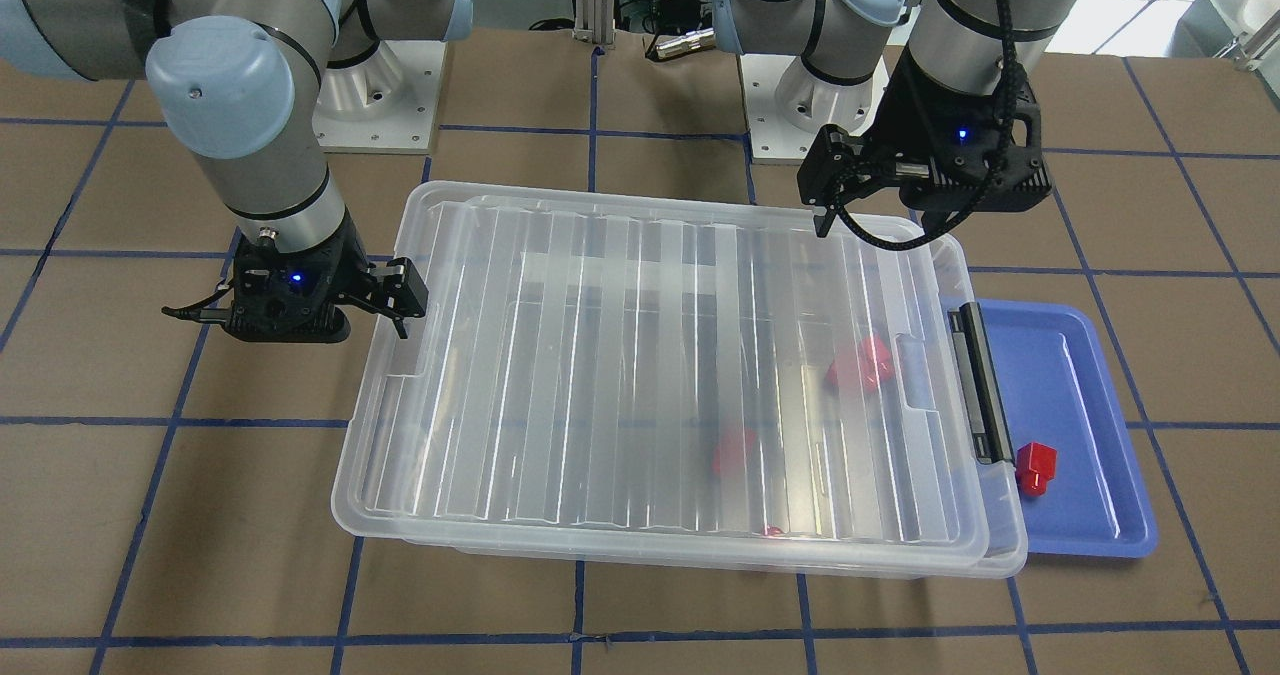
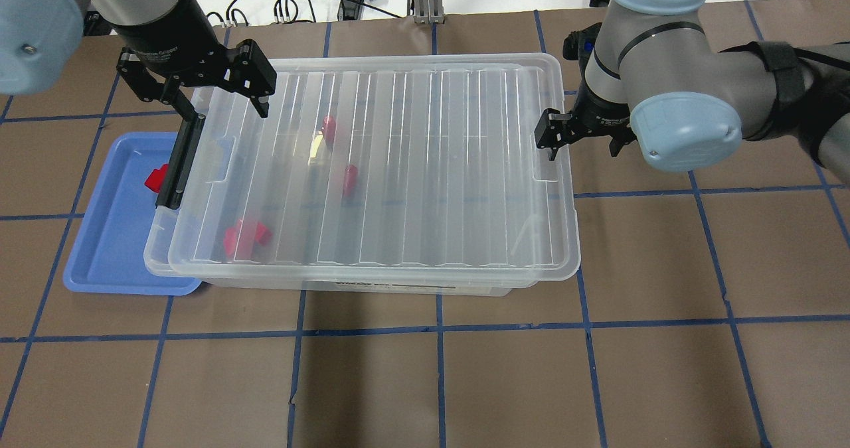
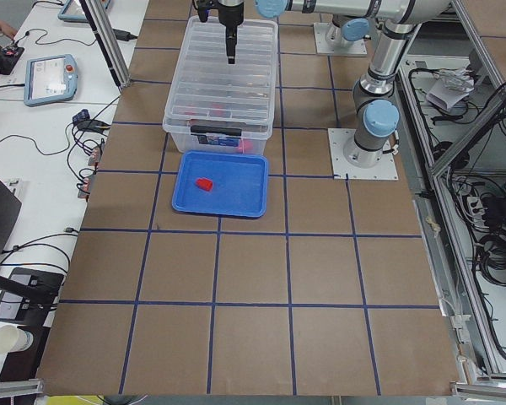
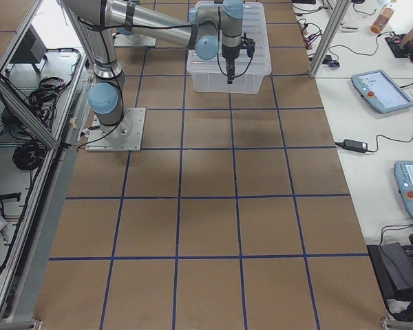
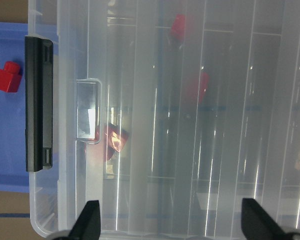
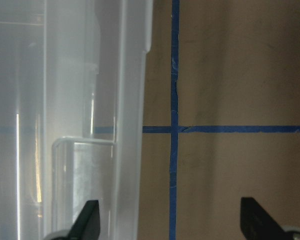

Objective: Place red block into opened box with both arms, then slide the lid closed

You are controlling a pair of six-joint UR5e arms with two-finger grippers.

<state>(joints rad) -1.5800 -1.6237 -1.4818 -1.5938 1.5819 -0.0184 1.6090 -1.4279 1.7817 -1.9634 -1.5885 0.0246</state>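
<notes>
The clear box [image 2: 157, 262] lies across the table with its ribbed lid [image 2: 412, 169] over nearly all of it; a narrow strip shows by the black latch bar [image 2: 179, 162]. Three red blocks show through the lid [image 2: 246, 235] [image 2: 350, 176] [image 2: 327, 128]. Another red block [image 2: 155, 179] lies in the blue tray. My left gripper [image 2: 230, 112] hangs open over the lid's far corner at the latch end, holding nothing. At the opposite end my right gripper [image 2: 583, 144] is open and straddles the rim, one finger over the lid [image 6: 90, 222], the other over the table.
The blue tray [image 2: 106, 249] sits against the box's latch end, partly under it. Both arm bases [image 1: 380, 85] stand on the robot's side of the box. Brown table with blue tape lines [image 2: 438, 332] lies open in front of the box.
</notes>
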